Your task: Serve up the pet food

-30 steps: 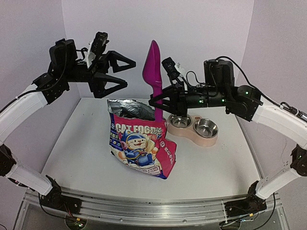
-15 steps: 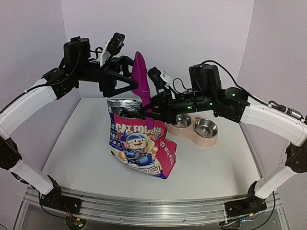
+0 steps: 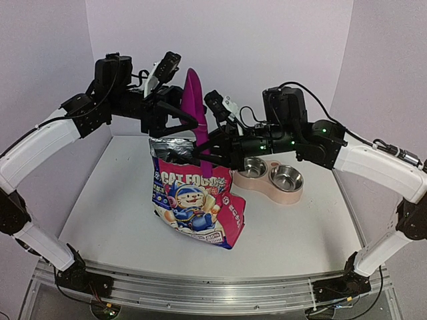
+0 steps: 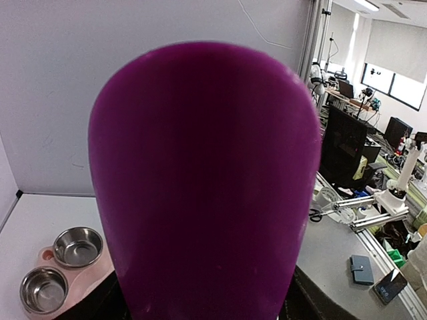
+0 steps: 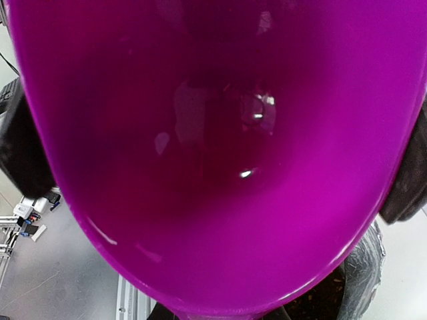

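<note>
The cat food pouch (image 3: 193,200) stands open at the middle of the table. Dark kibble, the pet food (image 5: 323,297), shows inside its silver mouth. The magenta scoop (image 3: 195,100) stands upright above the pouch's opening, its bowl at the top. My right gripper (image 3: 209,152) is shut on the scoop's handle just over the pouch. My left gripper (image 3: 189,119) reaches in from the left, and its fingers are closing in from both sides of the scoop's bowl. The empty bowl of the scoop (image 5: 213,147) fills the right wrist view. The back of the scoop (image 4: 203,180) fills the left wrist view.
The pink double-bowl feeder (image 3: 261,183) sits right of the pouch, both steel bowls (image 4: 77,245) empty. Both arms cross above the table's back half. Walls close the table in at the back and the sides.
My right arm has carried the scoop to the left, over the pouch's mouth. My left gripper has moved right to the scoop, and its jaws are closing in on the bowl.
</note>
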